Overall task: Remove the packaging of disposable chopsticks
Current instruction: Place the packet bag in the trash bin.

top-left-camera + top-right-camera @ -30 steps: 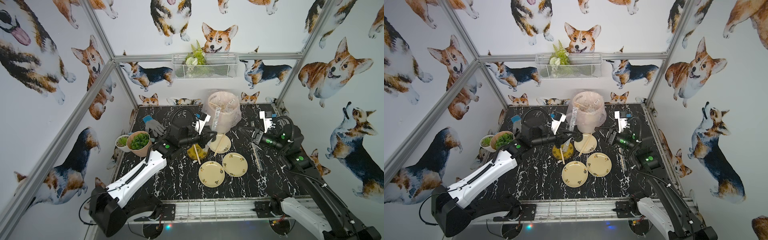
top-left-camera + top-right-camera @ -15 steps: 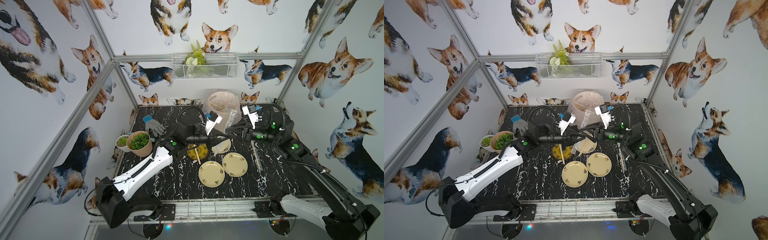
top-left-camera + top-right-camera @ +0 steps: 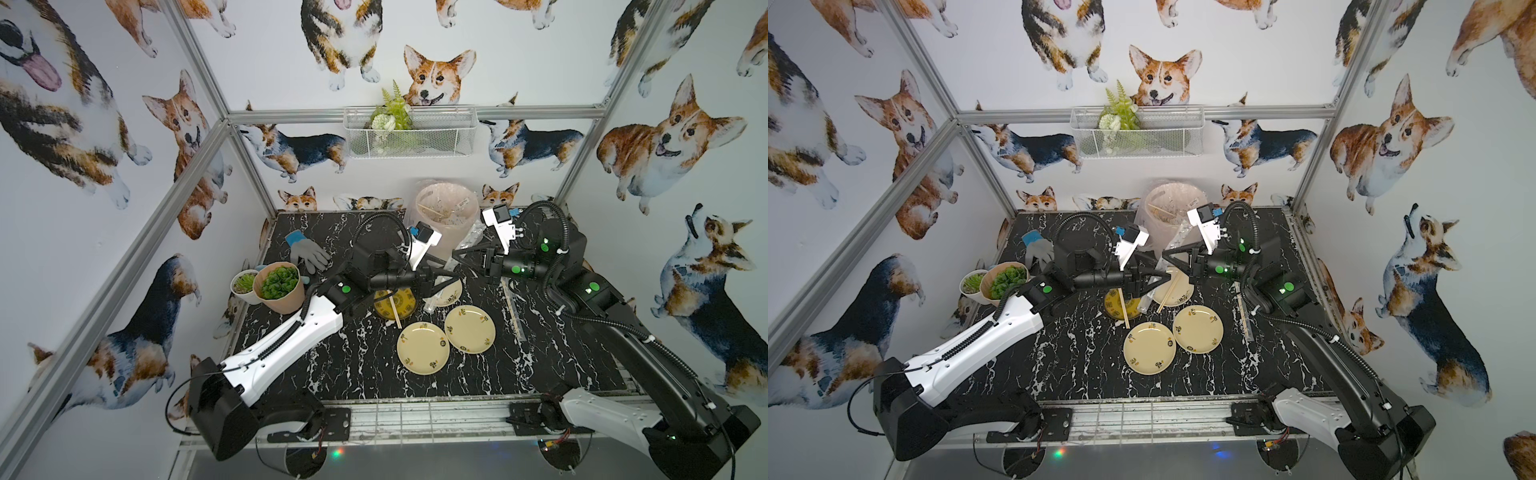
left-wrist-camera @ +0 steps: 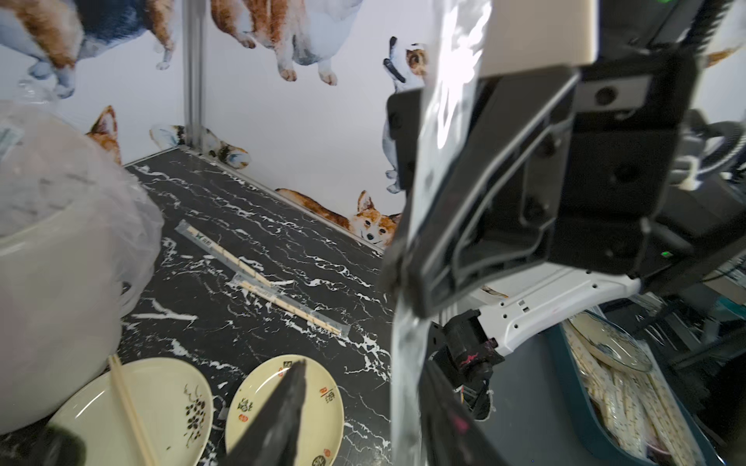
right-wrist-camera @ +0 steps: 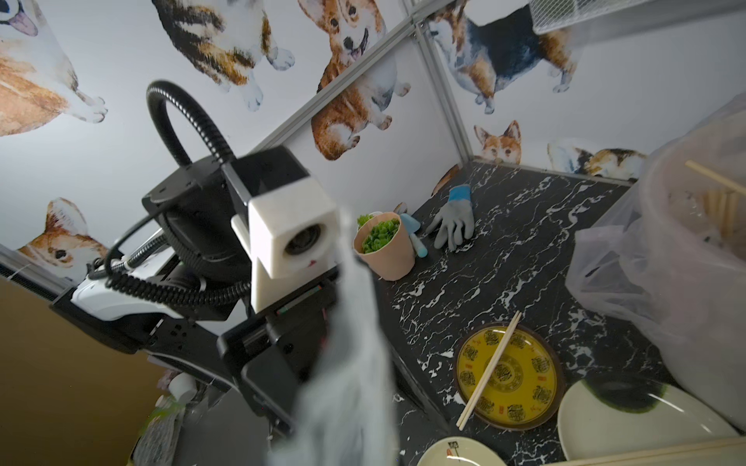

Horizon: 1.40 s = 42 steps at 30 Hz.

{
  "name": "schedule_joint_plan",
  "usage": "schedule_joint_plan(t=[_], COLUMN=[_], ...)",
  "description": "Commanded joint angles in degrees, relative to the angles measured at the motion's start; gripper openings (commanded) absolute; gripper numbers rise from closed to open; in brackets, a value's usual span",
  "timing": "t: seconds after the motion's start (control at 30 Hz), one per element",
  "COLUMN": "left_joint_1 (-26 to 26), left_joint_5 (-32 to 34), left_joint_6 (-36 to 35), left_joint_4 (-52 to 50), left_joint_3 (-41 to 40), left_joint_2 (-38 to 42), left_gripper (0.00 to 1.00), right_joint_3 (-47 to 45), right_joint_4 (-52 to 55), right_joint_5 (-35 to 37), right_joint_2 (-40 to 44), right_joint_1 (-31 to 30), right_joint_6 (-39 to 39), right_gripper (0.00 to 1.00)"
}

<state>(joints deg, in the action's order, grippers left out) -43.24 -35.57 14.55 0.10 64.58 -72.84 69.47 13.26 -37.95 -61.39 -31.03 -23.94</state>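
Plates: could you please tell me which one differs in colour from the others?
The yellow plate, dark-rimmed and patterned, on the left arm's side; the other three are cream with small prints.

no legible text — plate [image 4: 327, 424] marks, packaging [image 4: 218, 247] print too small

White corgi-printed walls [image 3: 270, 62] on silver aluminium posts [image 3: 196, 54] enclose a black white-veined marble surface [image 3: 365, 365]; a white wire basket [image 3: 440, 137] hangs behind
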Motion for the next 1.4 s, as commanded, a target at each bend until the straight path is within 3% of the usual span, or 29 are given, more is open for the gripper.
schedule_joint_plan(t=[0.0, 0.13, 0.3, 0.4, 0.5, 0.6, 0.73, 0.9, 0.97, 1.07, 1.37], left_joint_1=[0.20, 0.57, 0.90, 1.12, 1.63, 1.84, 2.09, 2.16, 2.21, 2.20, 2.38], left_joint_5=[13.48, 23.27, 28.87, 31.12, 29.66, 28.88, 28.49, 30.00, 30.94, 31.35, 32.05], left_joint_6=[-2.02, -3.96, -6.44, -7.27, -8.32, -8.48, -8.31, -7.79, -7.28, -6.99, -6.77], left_joint_4=[-0.19, -3.32, -7.30, -8.55, -7.88, -7.86, -8.40, -8.98, -9.39, -9.33, -8.65], left_joint_3=[-4.25, -7.36, -9.22, -10.20, -11.24, -10.92, -10.35, -10.34, -10.52, -11.01, -11.75], left_joint_2=[4.06, 7.82, 11.63, 13.90, 15.40, 15.38, 15.18, 16.38, 16.89, 17.69, 17.93], left_gripper=[0.61, 0.61, 0.61, 0.62, 0.63, 0.65, 0.65, 0.66, 0.72, 0.74, 0.74], right_joint_3=[6.81, 16.92, 29.99, 39.49, 45.65, 41.70, 36.74, 40.84, 43.04, 44.78, 45.60], right_joint_4=[6.19, 9.85, 8.21, 8.46, 10.36, 8.03, 4.69, 7.35, 9.44, 11.44, 15.20], right_joint_5=[15.21, 27.01, 35.95, 37.78, 32.70, 28.48, 30.89, 35.84, 37.99, 39.82, 37.20], right_joint_2=[-3.39, -12.42, -25.25, -32.70, -36.62, -34.74, -33.33, -37.37, -39.79, -42.24, -47.21], right_joint_1=[0.20, 2.12, 5.37, 6.82, 7.97, 7.96, 8.00, 7.99, 7.94, 7.87, 6.17], right_joint_6=[6.70, 12.59, 18.08, 19.74, 18.56, 16.32, 16.49, 22.86, 25.62, 28.66, 34.00], right_gripper=[0.00, 0.00, 0.00, 0.00, 0.00, 0.00, 0.00, 0.00, 0.00, 0.00, 0.04])
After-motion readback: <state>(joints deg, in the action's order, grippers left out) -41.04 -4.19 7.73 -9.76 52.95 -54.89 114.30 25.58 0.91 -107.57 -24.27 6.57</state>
